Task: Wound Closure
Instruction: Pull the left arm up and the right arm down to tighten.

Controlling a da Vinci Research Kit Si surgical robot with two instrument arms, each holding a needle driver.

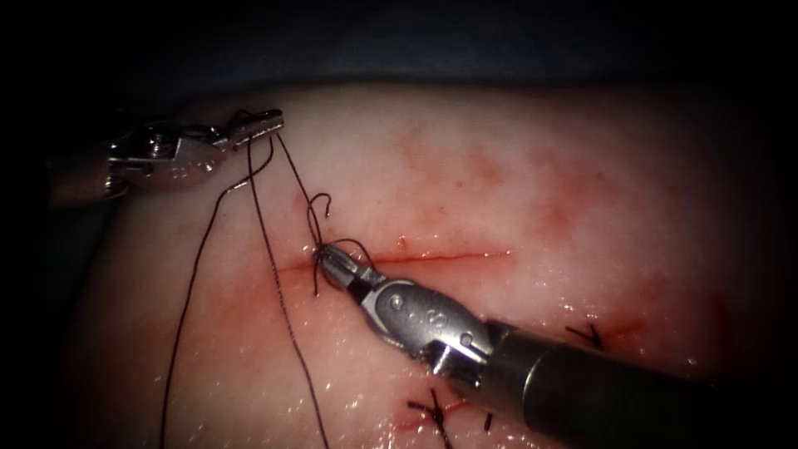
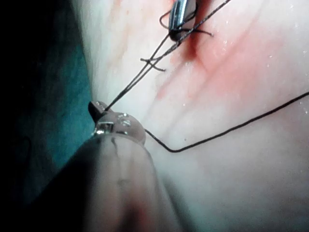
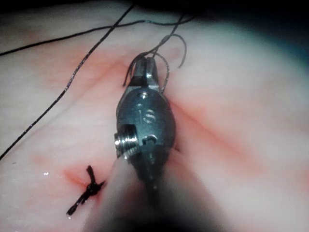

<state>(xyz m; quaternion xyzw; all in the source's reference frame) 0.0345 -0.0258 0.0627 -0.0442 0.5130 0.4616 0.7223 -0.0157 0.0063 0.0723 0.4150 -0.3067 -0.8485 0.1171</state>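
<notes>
At the left end of the cut [image 1: 399, 258] we find the right tool [image 1: 326, 259], its jaws pressed together on the thread [image 1: 274, 274] where loops and short curled ends gather at the tissue [image 1: 582, 208] surface. Up and left of the cut, near the tissue's far edge, the left tool [image 1: 270, 123] pinches the same thread at its tip, a strand running taut between them. We see no needle. Long slack strands trail from the left tool toward the near edge. Finished knots [image 1: 432, 409] sit on the near side of the cut beside the right tool's shaft.

We judge uneven tension could tear the cut's margin, and the slack could snag the right tool's wrist. Open room lies right of the cut; the left tool works close to the tissue's edge.
</notes>
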